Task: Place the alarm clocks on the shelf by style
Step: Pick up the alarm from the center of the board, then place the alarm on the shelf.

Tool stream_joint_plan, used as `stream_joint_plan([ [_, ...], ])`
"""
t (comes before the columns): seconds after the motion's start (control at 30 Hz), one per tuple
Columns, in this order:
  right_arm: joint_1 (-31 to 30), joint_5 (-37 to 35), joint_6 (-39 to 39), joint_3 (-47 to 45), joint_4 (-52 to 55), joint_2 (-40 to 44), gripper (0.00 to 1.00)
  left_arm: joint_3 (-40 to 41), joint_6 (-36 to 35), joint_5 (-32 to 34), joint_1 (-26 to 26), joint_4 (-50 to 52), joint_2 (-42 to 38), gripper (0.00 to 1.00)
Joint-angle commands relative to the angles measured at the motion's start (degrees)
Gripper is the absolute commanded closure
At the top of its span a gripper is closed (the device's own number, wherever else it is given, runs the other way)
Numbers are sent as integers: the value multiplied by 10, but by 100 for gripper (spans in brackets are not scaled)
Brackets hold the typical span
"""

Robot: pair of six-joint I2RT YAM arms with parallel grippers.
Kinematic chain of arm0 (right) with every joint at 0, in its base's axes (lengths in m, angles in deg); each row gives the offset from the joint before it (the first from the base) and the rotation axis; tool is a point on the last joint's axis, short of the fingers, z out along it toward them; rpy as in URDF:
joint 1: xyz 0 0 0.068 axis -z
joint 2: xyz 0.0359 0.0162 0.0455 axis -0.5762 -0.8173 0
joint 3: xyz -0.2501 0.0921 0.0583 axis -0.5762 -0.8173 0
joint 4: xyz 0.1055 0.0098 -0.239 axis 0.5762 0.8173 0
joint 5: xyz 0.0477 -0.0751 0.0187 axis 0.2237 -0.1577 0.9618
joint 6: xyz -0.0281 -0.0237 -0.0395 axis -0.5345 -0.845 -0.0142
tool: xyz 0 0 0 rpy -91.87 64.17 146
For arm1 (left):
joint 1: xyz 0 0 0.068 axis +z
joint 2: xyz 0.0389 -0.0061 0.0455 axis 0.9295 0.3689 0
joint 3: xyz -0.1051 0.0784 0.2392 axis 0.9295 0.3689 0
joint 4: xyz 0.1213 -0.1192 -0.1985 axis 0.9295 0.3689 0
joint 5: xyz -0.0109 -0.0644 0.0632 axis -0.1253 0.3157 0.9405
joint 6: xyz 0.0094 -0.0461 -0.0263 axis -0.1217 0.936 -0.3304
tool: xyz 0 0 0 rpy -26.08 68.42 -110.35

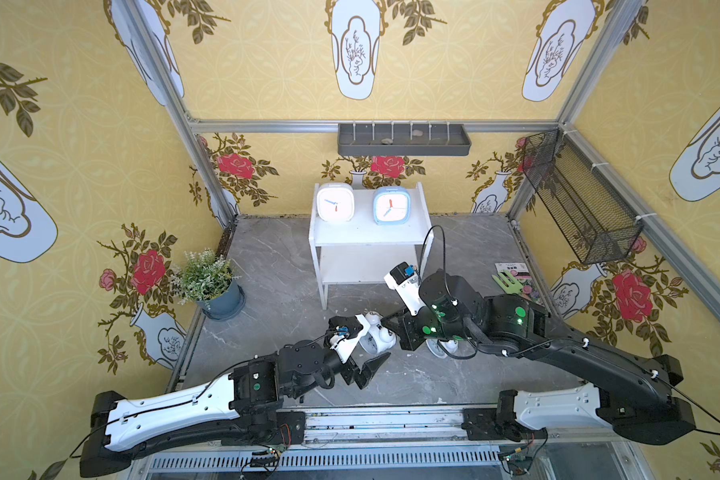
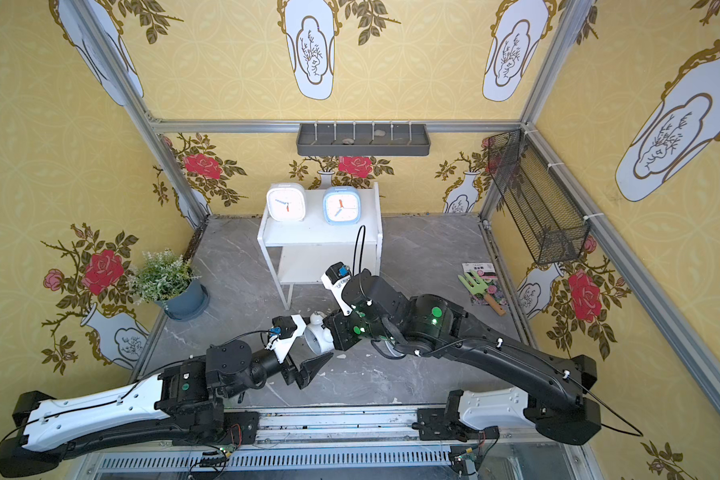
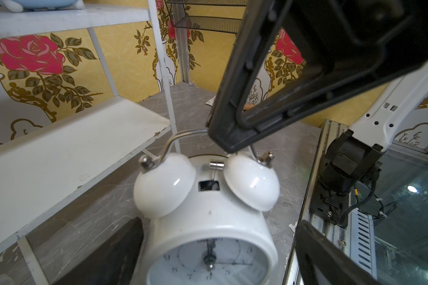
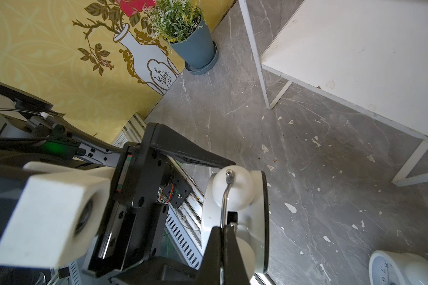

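The right arm [image 1: 558, 345] hides most of one twin-bell clock [image 1: 441, 348] on the desk [image 1: 275, 291]. The right end effector [image 4: 229, 228] pinches the wire handle [image 3: 183, 134] of the other twin-bell clock [image 3: 208, 209] (just before the shelf [image 1: 366, 239]); the left end effector [image 1: 371, 338] gapes wide around it. The white square clock [image 1: 335, 202] and blue square clock [image 1: 390, 205] stand on top.

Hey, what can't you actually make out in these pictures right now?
Second twin-bell clock: right wrist view, frame corner cuts it; top views, right arm covers most.
Face of the gripped twin-bell clock: left wrist view, bottom edge cuts it.
Small bits in the grey wall tray: top views, too small to identify.
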Motion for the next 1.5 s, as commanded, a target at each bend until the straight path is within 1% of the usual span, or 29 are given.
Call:
stream_joint_plan([
  [0.0,0,2,-2,1,-53,0,100,4,0,1,0,-10,-1,1],
  [0.3,-3,5,-4,-1,-61,4,100,6,8,-2,0,1,-4,2],
  [0.4,-3,6,-3,-1,-62,3,100,6,7,-1,0,-1,-4,6],
  [0.47,-3,6,-4,-2,-63,3,100,6,6,-2,0,-2,-5,13],
  [0.53,-3,6,-3,-4,-66,3,100,6,6,-2,0,-2,-5,17],
  [0.67,-3,7,-3,-6,-69,4,100,6,8,0,0,-2,-7,21],
  [0.77,-3,6,-3,-7,-70,3,100,6,9,2,0,-3,-10,25],
  [0.83,-3,0,-2,-6,-70,2,100,5,11,15,0,-4,-7,29],
  [0.87,-3,-3,-2,-6,-69,2,96,5,13,26,0,-6,-5,32],
  [0.93,-7,-29,1,-2,-60,3,75,4,26,64,0,-13,4,39],
  [1.0,-6,-63,6,-1,-47,7,67,6,36,91,0,-23,17,39],
  [1.03,-6,-91,13,2,-34,9,64,4,42,105,-1,-28,25,39],
  [1.1,-11,-135,21,3,-13,19,58,-2,62,149,0,-32,44,39],
  [1.17,-23,-190,36,-1,4,37,57,-9,84,207,1,-35,64,39],
  [1.2,-31,-214,43,-3,14,48,57,-14,95,243,1,-36,75,41],
  [1.23,-39,-236,50,-7,21,62,57,-22,116,278,3,-29,87,41],
  [1.3,-52,-261,60,-22,23,87,57,-41,162,307,22,-10,109,39],
  [1.33,-56,-263,62,-35,18,103,57,-55,199,312,40,18,122,38],
  [1.37,-56,-263,65,-43,18,113,58,-65,219,297,61,28,133,41],
  [1.43,-58,-263,70,-57,22,127,59,-76,239,268,95,25,153,42],
  [1.47,-59,-262,69,-62,24,133,60,-80,231,256,104,9,163,43],
])
